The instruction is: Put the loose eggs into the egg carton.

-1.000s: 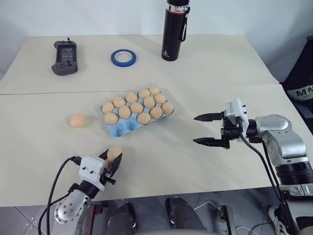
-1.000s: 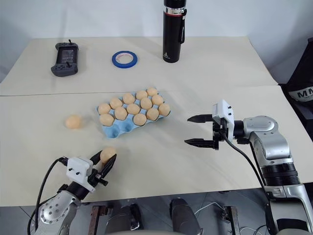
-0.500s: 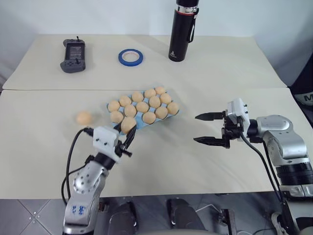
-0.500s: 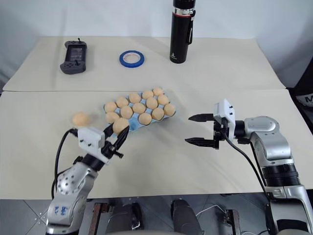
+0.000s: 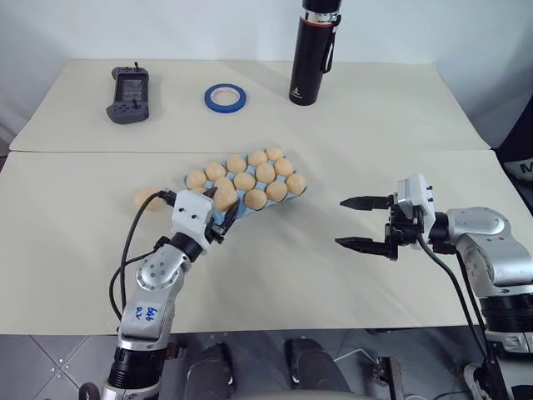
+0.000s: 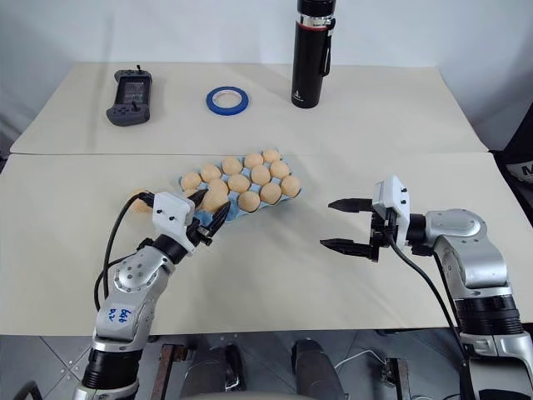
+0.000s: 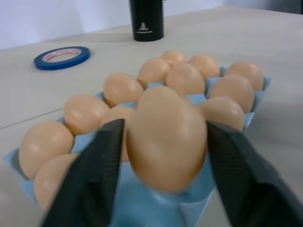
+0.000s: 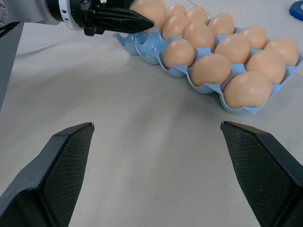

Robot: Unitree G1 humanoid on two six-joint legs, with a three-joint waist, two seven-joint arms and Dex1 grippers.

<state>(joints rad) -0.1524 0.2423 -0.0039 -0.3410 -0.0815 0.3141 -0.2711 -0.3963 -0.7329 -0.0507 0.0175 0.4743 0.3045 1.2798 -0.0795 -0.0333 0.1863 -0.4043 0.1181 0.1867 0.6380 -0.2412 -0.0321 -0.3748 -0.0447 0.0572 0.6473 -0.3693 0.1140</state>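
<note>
- The light blue egg carton (image 5: pixel 241 187) sits mid-desk, angled, its pockets nearly all filled with tan eggs.
- At the carton's near-left corner the left hand (image 7: pixel 163 142) hovers with one egg (image 7: pixel 165 137) between its two black fingers (image 7: pixel 102 163); from the wrist view the fingers look slightly spread on either side of the egg, and I cannot tell whether they grip it or it sits in the pocket below.
- One more loose egg (image 5: pixel 143 198) lies on the desk just left of the carton, partly hidden behind the left arm's cable.
- The right hand (image 5: pixel 363 222) hangs off to the right of the carton, well apart from it, fingers spread wide and pointing toward it, holding nothing.
- Writing: the left forearm carries a small white sticker (image 5: pixel 142 312) with blue handwritten marks, too small to read; the black bottle (image 5: pixel 314 50) at the far side shows a small pale logo low on its body, not legible.
- Also at the back: a blue tape ring (image 5: pixel 226 97) and a dark grey handheld controller (image 5: pixel 130 85).
- The pale desk (image 5: pixel 283 292) has a seam running across, just behind the carton.
</note>
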